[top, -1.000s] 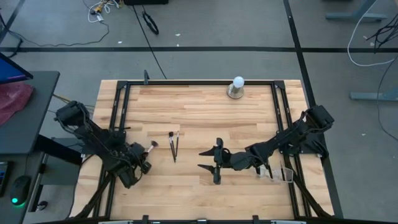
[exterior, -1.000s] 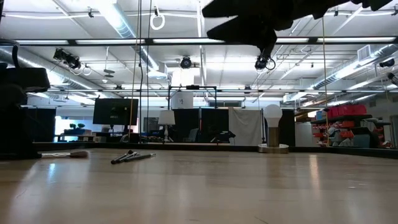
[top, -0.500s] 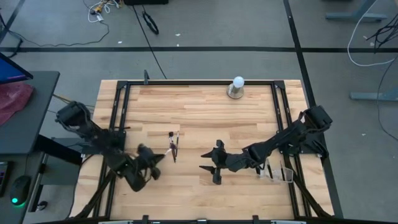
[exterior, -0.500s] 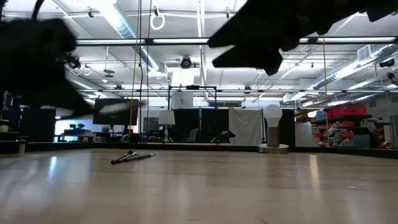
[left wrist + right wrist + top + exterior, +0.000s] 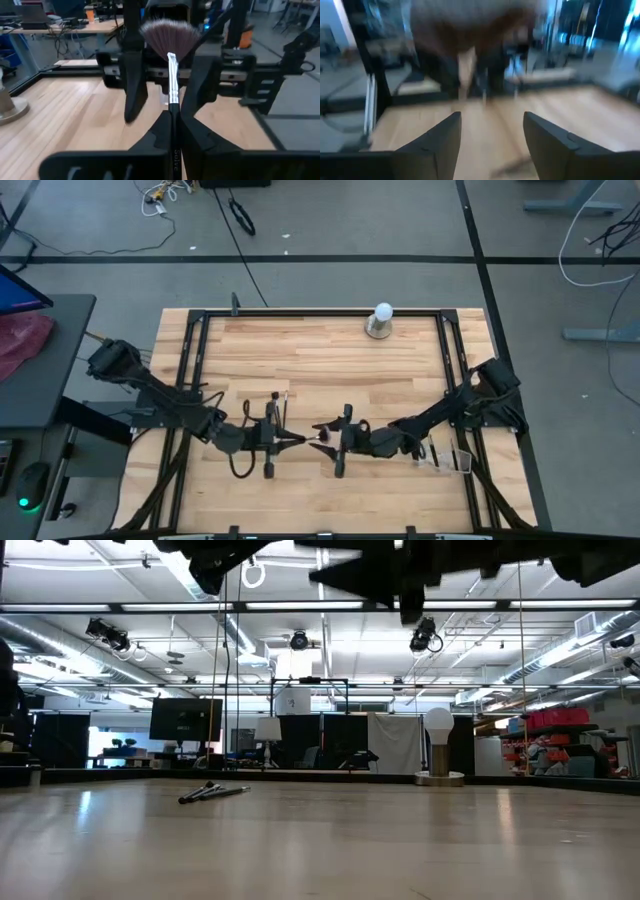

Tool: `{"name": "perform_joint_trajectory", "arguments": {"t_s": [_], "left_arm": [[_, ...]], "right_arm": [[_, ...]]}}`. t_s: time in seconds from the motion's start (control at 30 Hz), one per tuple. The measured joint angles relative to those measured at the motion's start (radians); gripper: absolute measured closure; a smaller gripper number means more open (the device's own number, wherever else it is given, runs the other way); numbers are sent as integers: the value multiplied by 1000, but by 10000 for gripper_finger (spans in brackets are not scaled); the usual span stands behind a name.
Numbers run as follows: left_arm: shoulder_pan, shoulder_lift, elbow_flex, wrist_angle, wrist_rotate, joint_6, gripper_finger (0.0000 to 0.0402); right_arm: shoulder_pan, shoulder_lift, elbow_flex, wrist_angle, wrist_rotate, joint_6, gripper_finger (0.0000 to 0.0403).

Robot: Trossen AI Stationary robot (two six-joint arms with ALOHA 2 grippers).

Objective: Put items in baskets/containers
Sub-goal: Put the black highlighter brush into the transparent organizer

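A fan-shaped makeup brush [image 5: 170,60] with a pinkish-brown fan [image 5: 322,438] is held over the middle of the table by my left gripper [image 5: 290,442], which is shut on it. My right gripper [image 5: 320,441] faces it from the right and stands open. Its two fingers [image 5: 135,85] are on either side of the fan without touching it. Two more dark brushes [image 5: 279,402] lie flat on the wood just behind the left gripper, and they also show in the low view [image 5: 212,792]. The clear organiser [image 5: 447,459] stands at the table's right edge. My left gripper pinches the fan brush's dark handle [image 5: 173,109] between its two fingers. The fingers lie along the handle and come level from the table's left. The brush sticks out ahead of the fingertips, roughly level, fan end toward the right, lifted clear of the table.
A white ball on a round metal base [image 5: 381,320] stands at the far edge, right of centre. A black frame [image 5: 300,312] runs round the tabletop. Bare wood lies between the arms and the far edge.
My left gripper has taken the fan brush up from the table's left side. It has risen, swung toward the right gripper and turned from pointing down to pointing level. The brush, flat on the wood a second ago, now hangs clear with its fan between the right gripper's fingers.
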Motion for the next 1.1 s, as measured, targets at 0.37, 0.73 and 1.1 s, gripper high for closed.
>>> {"name": "perform_joint_trajectory", "arguments": {"t_s": [0.37, 0.73, 1.1], "left_arm": [[12, 1, 0, 3, 16, 1, 376], [14, 0, 1, -44, 9, -1, 319], [13, 0, 0, -161, -30, -77, 197]], "right_arm": [[38, 0, 0, 167, 1, -165, 294], [93, -138, 1, -89, 141, -125, 387], [359, -473, 437, -1897, 90, 1006, 397]]}}
